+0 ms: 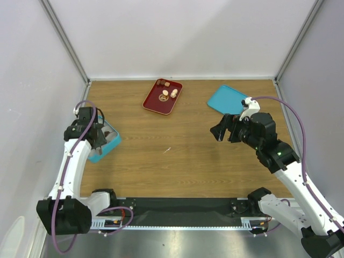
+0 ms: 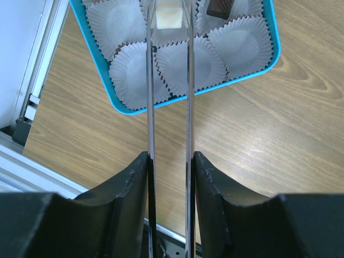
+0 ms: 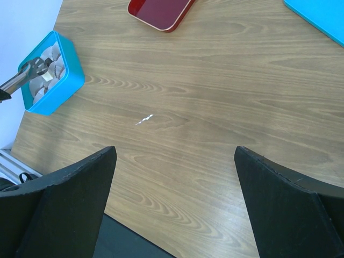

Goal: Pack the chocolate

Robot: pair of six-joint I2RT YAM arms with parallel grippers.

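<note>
On the wooden table (image 1: 188,172), nearest the arm bases, a small white scrap (image 1: 167,150) lies alone near the middle. A little beyond it the two arms reach in from either side. The right gripper (image 3: 174,204) hangs above bare wood on the right with its fingers spread as wide as they go and nothing between them.

On the left, the left gripper (image 1: 103,135) reaches over the teal box (image 2: 126,107), which sits at the table's left edge. Its long thin blades stand parallel with a narrow gap between them. At their far end a pale piece (image 2: 170,16) of chocolate sits between the blades, down among the white paper cups (image 2: 134,75) that line the box (whether the blades press on it or merely flank it cannot be told). A dark piece (image 2: 217,6) rests in the neighbouring cup to the right. The nearer cups hold nothing.

Farthest back, the red tray (image 1: 156,103) lies at an angle near the middle of the rear edge, carrying the remaining chocolates (image 1: 168,94), pale and darker ones clustered toward its far end. To its right lies the teal lid (image 1: 228,99), flat on the wood and well apart from the box.
</note>
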